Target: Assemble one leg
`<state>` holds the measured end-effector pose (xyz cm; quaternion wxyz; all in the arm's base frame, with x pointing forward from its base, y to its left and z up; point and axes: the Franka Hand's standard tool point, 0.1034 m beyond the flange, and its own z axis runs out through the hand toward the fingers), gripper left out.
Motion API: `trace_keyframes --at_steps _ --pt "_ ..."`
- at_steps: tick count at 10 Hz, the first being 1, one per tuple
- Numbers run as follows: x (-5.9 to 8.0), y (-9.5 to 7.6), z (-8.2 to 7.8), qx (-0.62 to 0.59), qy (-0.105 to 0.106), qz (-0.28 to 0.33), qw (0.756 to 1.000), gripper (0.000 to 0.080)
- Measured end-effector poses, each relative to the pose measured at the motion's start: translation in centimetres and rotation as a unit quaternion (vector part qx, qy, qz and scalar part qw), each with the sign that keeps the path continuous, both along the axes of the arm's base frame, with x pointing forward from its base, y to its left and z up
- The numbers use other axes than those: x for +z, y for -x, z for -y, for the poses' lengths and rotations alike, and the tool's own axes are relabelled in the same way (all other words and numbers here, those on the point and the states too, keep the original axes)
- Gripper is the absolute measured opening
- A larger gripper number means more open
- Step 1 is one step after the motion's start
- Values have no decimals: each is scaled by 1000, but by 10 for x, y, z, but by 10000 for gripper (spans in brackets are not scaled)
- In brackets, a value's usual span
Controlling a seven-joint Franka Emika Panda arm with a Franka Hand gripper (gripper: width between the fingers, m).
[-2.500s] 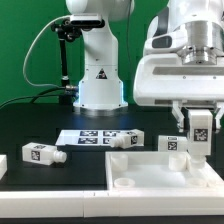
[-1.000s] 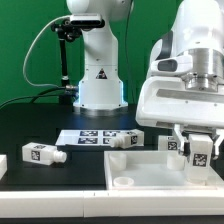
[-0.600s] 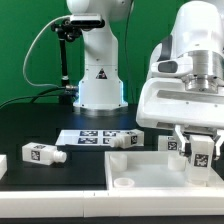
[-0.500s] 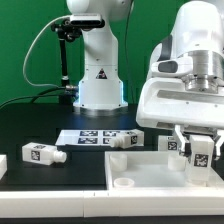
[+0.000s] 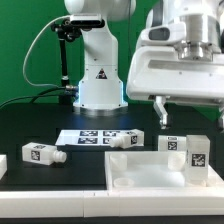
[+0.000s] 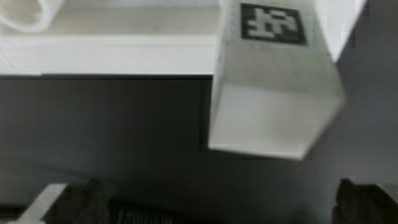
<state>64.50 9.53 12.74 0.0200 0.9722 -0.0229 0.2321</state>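
Observation:
One leg (image 5: 198, 155), a white block with a black-and-white tag, stands upright at the near right corner of the large white square panel (image 5: 140, 172). My gripper (image 5: 190, 112) hangs above it, open and empty, clear of the leg. In the wrist view the same leg (image 6: 276, 90) shows below the open gripper (image 6: 217, 205), with its tag end pointing away. Both dark fingertips (image 6: 71, 200) stand wide apart, with nothing between them.
Other legs lie on the black table: one at the exterior view's left (image 5: 38, 154), one in the middle (image 5: 125, 140), one behind the panel (image 5: 172, 144). The marker board (image 5: 88, 136) lies in front of the robot base (image 5: 98, 85).
The gripper was shut on the leg at the panel's corner. It has let go and risen straight up. The leg stays standing there.

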Motion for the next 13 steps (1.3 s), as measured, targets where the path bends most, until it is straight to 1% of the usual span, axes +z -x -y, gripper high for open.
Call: trace_keyframes --at_steps 1,2,3,4,5,6,7,8,10,11,12,13 --pt "9 -5 7 -1 -12 -28 1000 648" --pt "8 -4 5 -10 -25 -79 997 648" --pt "10 -6 -5 -10 -19 -125 992 649" --pt "11 -8 -3 -10 -20 -138 990 649" --pt "10 -4 1 -16 -22 -164 986 649" --pt "11 -7 0 -15 -22 -156 987 649" --pt "8 -6 0 -18 -25 -157 987 649" --pt "2 -4 0 -36 -50 -162 985 649" --pt "-13 -5 2 -46 -66 -167 983 649" --pt "-22 -5 0 -49 -66 -167 983 649" --pt "-33 -4 -5 -61 -59 -170 982 649" --pt "-41 -3 -7 -62 -55 -173 981 649"
